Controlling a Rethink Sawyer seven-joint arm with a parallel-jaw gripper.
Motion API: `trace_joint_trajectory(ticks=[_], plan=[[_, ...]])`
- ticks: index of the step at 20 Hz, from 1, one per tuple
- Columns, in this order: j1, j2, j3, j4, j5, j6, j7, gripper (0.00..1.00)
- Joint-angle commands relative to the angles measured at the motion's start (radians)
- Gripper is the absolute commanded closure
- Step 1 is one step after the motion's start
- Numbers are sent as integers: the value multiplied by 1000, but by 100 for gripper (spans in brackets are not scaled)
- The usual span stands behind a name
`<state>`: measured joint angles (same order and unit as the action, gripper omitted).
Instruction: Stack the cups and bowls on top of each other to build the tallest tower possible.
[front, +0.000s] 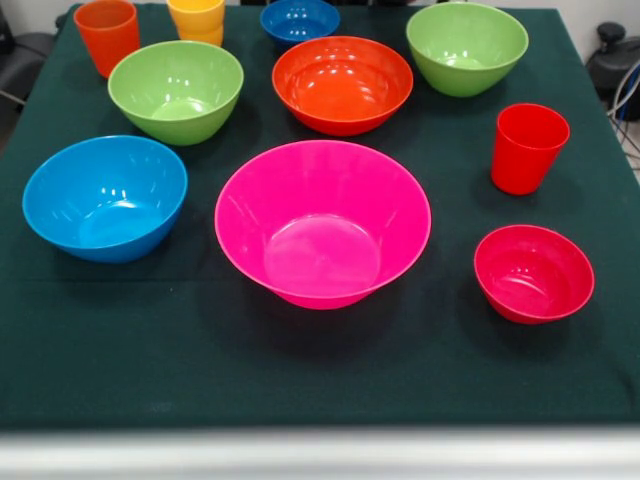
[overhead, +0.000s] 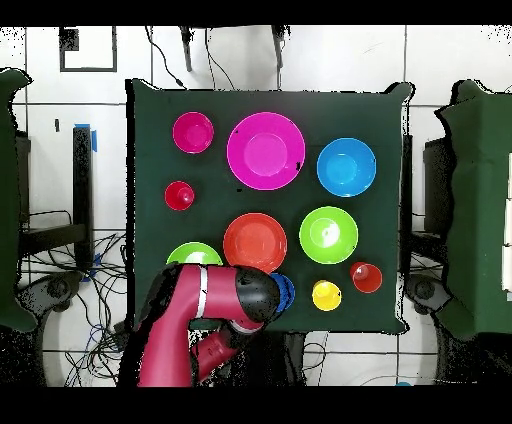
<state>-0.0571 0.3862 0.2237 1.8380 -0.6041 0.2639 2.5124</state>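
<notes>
All cups and bowls stand apart and upright on the dark green table (front: 320, 370); none are stacked. The large pink bowl (front: 323, 222) is in the middle. The sky blue bowl (front: 105, 197) is to its left, and the small red bowl (front: 533, 272) and red cup (front: 527, 148) to its right. Behind are a lime green bowl (front: 176, 90), the orange bowl (front: 342, 84) and a second lime green bowl (front: 466, 47). At the far edge stand the orange cup (front: 106, 35), yellow cup (front: 197, 20) and small dark blue bowl (front: 299, 20). The gripper is out of view.
In the overhead view the red and black arm (overhead: 215, 300) is folded back at the table's bottom edge. It covers part of one lime green bowl (overhead: 190, 254) and of the dark blue bowl (overhead: 286, 292). Cables lie on the floor around the table.
</notes>
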Motion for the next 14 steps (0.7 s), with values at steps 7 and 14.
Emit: trace_joint_trajectory(ticks=[7, 14], plan=[[-95, 90, -50, -315, -167, 164, -328, 0], [-142, 122, -46, -374, -194, 181, -362, 0]])
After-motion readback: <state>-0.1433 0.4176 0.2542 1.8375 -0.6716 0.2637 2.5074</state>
